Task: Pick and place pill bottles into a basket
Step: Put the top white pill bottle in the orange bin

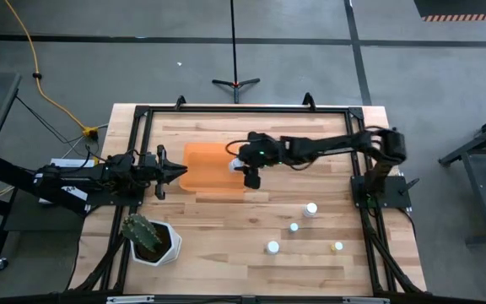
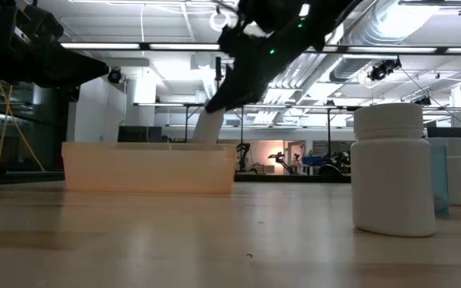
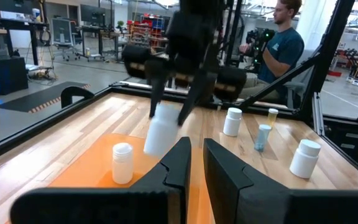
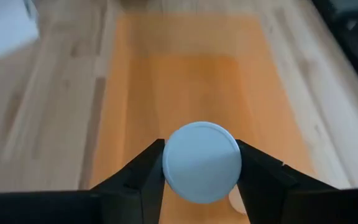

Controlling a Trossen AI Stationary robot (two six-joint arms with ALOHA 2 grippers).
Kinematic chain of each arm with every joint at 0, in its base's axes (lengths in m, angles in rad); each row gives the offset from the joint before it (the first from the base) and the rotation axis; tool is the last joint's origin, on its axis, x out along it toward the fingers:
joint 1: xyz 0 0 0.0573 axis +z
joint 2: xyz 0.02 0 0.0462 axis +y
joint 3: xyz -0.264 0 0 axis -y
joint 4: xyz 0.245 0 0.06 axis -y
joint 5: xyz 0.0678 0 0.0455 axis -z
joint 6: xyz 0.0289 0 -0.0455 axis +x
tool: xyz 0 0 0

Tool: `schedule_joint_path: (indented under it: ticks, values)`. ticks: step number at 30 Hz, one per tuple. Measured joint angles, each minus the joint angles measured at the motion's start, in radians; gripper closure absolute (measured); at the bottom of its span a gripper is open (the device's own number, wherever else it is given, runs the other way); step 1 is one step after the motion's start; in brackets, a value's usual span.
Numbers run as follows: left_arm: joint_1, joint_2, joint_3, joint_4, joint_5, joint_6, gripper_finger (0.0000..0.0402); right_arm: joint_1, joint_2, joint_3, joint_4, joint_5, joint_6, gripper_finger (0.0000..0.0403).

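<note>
Gripping a white pill bottle (image 4: 202,162) by its sides, the right gripper (image 1: 251,172) holds it tilted over the orange basket (image 1: 202,159), where another bottle (image 3: 122,163) already stands. The left gripper (image 1: 172,172) waits just beside the basket, jaws slightly parted and empty. Four bottles (image 1: 311,209) remain on the tabletop (image 1: 226,236).

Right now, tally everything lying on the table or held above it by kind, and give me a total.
Pill bottles: 6, counting the pill bottle in the right gripper
Basket: 1
Cactus pot: 1
Total: 8
</note>
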Motion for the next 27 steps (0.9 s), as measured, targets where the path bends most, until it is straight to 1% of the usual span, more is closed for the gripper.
schedule_joint_path:
  ticks: [6,10,13,20,24,27]
  values:
    - [0.000,0.000,0.000,0.000,0.000,0.001,0.0323,-0.020,0.121,0.151,-0.202,-0.041,-0.001,0.0249]
    - [0.000,0.000,0.000,0.000,0.000,0.004,0.0323,-0.026,0.168,0.216,-0.295,-0.029,-0.002,0.0242]
    - [0.000,0.000,0.000,0.000,0.000,0.004,0.0323,-0.032,0.183,0.223,-0.319,-0.034,-0.009,0.0237]
    - [0.000,0.000,0.000,0.000,0.000,0.004,0.0323,-0.045,0.188,0.223,-0.337,-0.092,0.007,0.0237]
    - [0.000,0.000,0.000,0.000,0.000,0.004,0.0323,-0.047,0.188,0.222,-0.337,-0.091,0.012,0.0211]
    - [0.000,0.000,0.000,0.000,0.000,0.004,0.0323,-0.046,0.188,0.223,-0.336,-0.070,0.015,0.0189]
